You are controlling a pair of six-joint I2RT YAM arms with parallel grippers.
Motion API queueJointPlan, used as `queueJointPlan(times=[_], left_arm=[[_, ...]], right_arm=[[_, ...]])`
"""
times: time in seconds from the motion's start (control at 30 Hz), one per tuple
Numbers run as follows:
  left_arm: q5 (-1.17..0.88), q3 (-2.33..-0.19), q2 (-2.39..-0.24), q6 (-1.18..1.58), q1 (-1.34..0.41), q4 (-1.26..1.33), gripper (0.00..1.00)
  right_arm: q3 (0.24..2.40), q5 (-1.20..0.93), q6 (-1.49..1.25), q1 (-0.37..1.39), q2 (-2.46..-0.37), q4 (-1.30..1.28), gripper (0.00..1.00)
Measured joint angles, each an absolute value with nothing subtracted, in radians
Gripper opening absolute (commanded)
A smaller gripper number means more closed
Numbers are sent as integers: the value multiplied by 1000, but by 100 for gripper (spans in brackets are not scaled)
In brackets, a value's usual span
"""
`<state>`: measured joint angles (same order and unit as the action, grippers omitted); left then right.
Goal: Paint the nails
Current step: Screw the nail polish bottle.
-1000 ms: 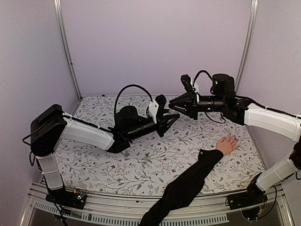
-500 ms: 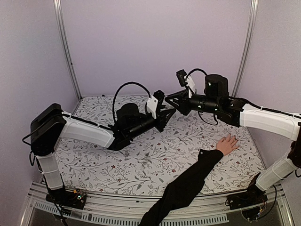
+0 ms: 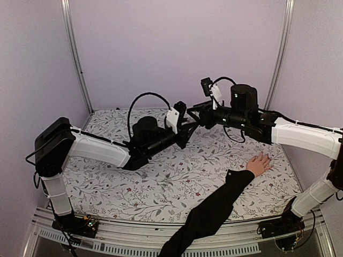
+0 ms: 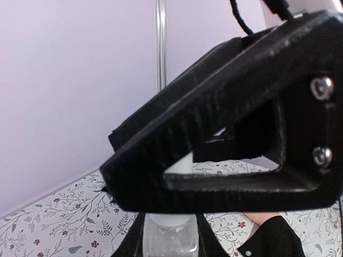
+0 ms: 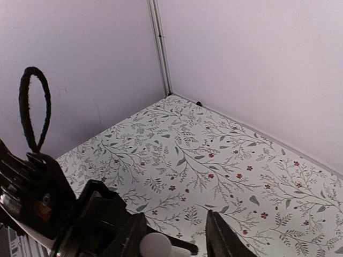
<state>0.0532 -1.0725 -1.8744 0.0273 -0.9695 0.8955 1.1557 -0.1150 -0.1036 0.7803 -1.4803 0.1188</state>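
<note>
- Setting: lilac walls (image 3: 177, 48) with metal corner posts (image 3: 75, 59). The desk (image 3: 161, 184) is covered in a white cloth printed with leaves and small flowers.
- Left jaws: raised over the middle of the desk on the left arm (image 3: 102, 152). They are closed on a small pale bottle (image 4: 171, 235), which sits between them in the left wrist view.
- Right jaws: tip to tip with the left jaws, on the right arm (image 3: 300, 134). They are parted part-way around a white cap (image 5: 155, 245). The cap lies against one side, with a clear gap to the other.
- Hand (image 3: 259, 164): flat on the desk with fingers spread, below the right jaws and nearer that arm's base. It is well apart from both jaws. A black sleeve (image 3: 214, 211) runs back to the near edge.
- Nails (image 3: 266, 156): at the fingertips, which point away from the near edge. They are well apart from both jaws and too small to make out.
</note>
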Motion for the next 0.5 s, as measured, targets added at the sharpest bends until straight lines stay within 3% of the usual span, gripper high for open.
queueJointPlan(times=[0.1,0.17,0.3,0.5], left_arm=[[38,-1073,-1874,25,-971,900,0],[31,-1073,-1874,25,-973,902,0],[22,-1073,-1874,26,-973,905,0],[-23,-1070,-1874,27,-973,929,0]], right_arm=[[1127,-171,-83,738,-1448,121,64],[1102,-224,-57,708,-1413,121,68],[1087,-335,5,661,-1364,120,69],[1087,-567,111,615,-1343,103,60]])
